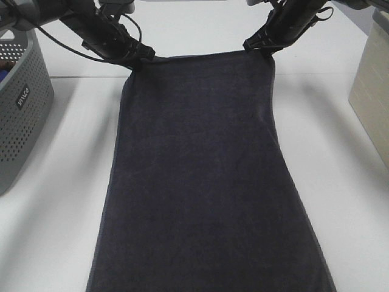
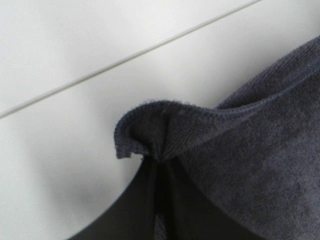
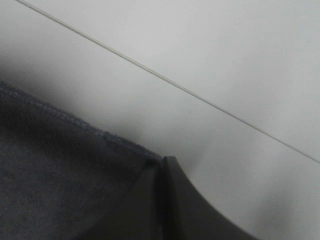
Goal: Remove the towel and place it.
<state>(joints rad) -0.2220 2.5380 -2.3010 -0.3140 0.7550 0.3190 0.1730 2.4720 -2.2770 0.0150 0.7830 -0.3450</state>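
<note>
Pinched at far corners: left gripper (image 1: 144, 56) at eleven o'clock, right gripper (image 1: 260, 47) at one, both clamped on charcoal towel (image 1: 203, 182) spread down the white table (image 1: 346, 182). Thin corner bites; could slip under uneven pull.

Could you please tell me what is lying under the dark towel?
Around the towel white table shows. Whatever lies beneath it is covered; no bulge shows.

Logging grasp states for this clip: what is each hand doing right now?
Left hand: closed, pinching one far corner of the towel.
Right hand: closed, pinching the other far corner of the towel.
</note>
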